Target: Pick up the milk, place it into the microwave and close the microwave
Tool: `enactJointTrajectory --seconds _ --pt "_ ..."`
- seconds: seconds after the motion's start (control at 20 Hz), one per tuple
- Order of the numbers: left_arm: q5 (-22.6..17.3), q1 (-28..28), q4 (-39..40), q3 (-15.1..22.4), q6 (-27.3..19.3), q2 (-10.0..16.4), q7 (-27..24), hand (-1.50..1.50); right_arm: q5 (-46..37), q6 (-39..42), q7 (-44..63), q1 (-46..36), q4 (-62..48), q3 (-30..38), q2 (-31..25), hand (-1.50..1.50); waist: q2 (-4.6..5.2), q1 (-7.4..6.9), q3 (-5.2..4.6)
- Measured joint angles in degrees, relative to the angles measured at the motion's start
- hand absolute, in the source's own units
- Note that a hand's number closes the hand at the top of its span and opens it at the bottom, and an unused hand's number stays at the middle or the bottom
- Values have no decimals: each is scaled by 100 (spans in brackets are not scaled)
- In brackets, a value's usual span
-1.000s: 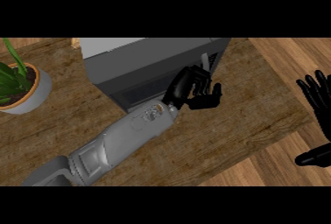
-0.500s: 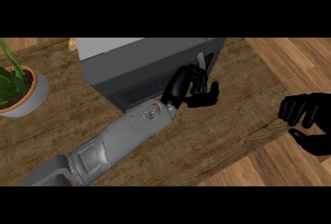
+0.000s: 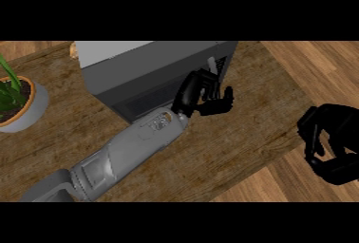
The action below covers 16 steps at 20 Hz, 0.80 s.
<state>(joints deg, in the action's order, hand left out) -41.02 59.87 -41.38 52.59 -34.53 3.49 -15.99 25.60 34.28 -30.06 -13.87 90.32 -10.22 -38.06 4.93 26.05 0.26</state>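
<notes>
boxy grey microwave (image 3: pixel 144 71), grained wood counter (image 3: pixel 231 142), black left hand (image 3: pixel 203 98)

You are looking down into a home kitchen. A counter (image 3: pixel 231 142) with a brown wood-grain top fills most of the view. A microwave (image 3: pixel 140 71) stands on it at the far side, showing you a pale grey top and a dark front. At the far left, a green plant (image 3: pixel 8 88) grows in a pot (image 3: pixel 35 111) that is pale outside with an orange rim. It also stands on the counter, and it is the kind of thing you find in a house rather than a lab or workshop. To the right, beyond the counter's edge, you see a floor (image 3: pixel 316 66) of light wooden planks.
</notes>
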Motion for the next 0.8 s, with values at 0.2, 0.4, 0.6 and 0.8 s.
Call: enactJointTrajectory --seconds 0.2,0.4,0.6,0.8 --pt "-62 -48 -23 6 -142 42 -70 150 55 24 78 22 239 -122 -15 150 -14 77 3" --pt "-118 -74 -46 20 -259 66 -131 150 89 32 148 31 456 -247 -8 150 -15 122 1" --pt "-173 -101 -55 22 -361 86 -188 150 131 39 199 55 643 -315 -30 150 -23 170 1" --pt "-259 -129 -29 -50 -560 10 -254 150 178 31 239 96 795 -354 -49 150 -26 177 -4"
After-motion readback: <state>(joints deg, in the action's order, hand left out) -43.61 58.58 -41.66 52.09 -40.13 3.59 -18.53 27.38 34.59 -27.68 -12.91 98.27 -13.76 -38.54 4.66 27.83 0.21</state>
